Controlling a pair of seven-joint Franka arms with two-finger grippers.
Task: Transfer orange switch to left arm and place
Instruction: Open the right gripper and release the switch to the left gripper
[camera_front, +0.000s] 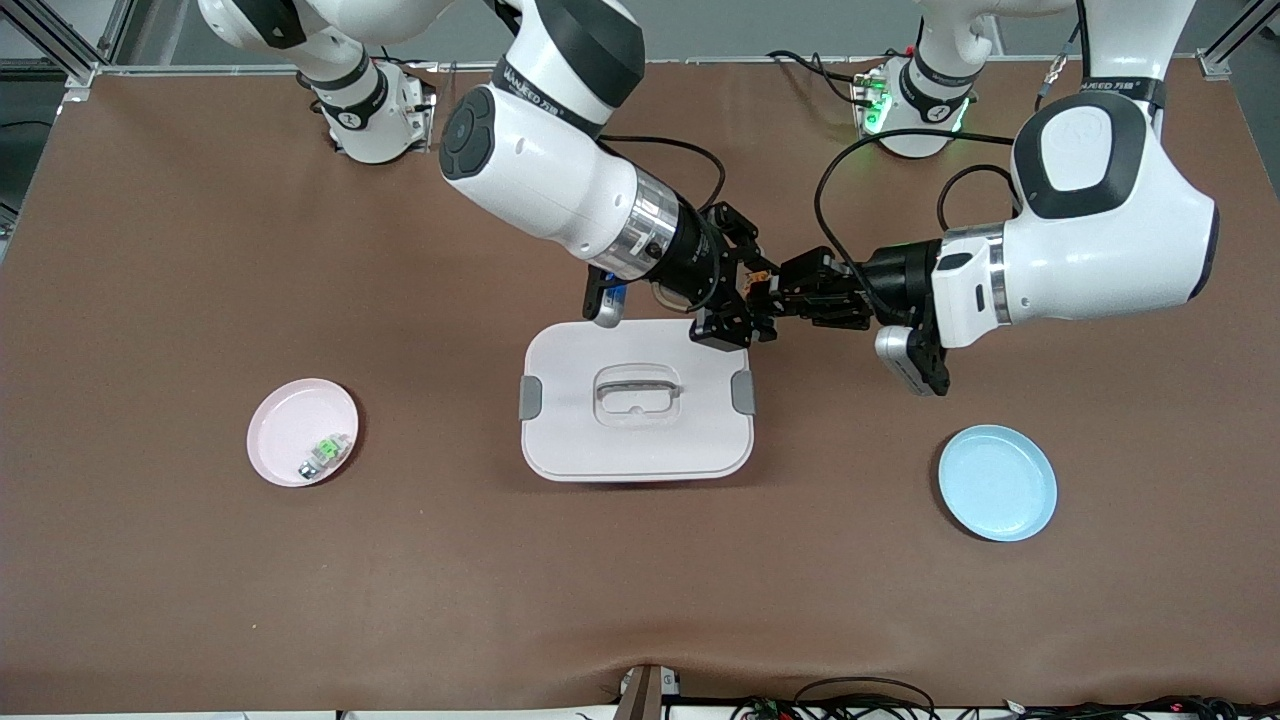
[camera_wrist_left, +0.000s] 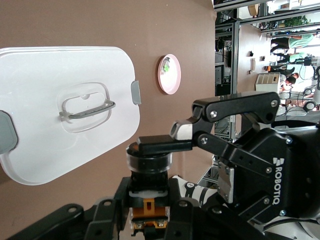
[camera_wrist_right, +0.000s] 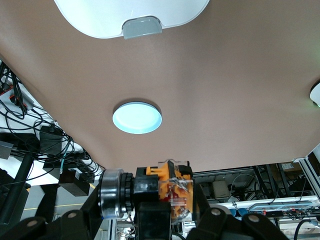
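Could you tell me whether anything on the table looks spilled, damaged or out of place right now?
Nothing stands out. The box sits flat with its lid on, the pink plate and blue plate lie flat, and both end effectors, left and right, grip the orange switch above the table.

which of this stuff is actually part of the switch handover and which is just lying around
Part of the job:
- orange switch, gripped by both hands above the box's edge
- left hand, shut on it
- right hand, shut on it
- box, the thing to avoid

Just lying about:
- pink plate
- green and clear component on it
- blue plate
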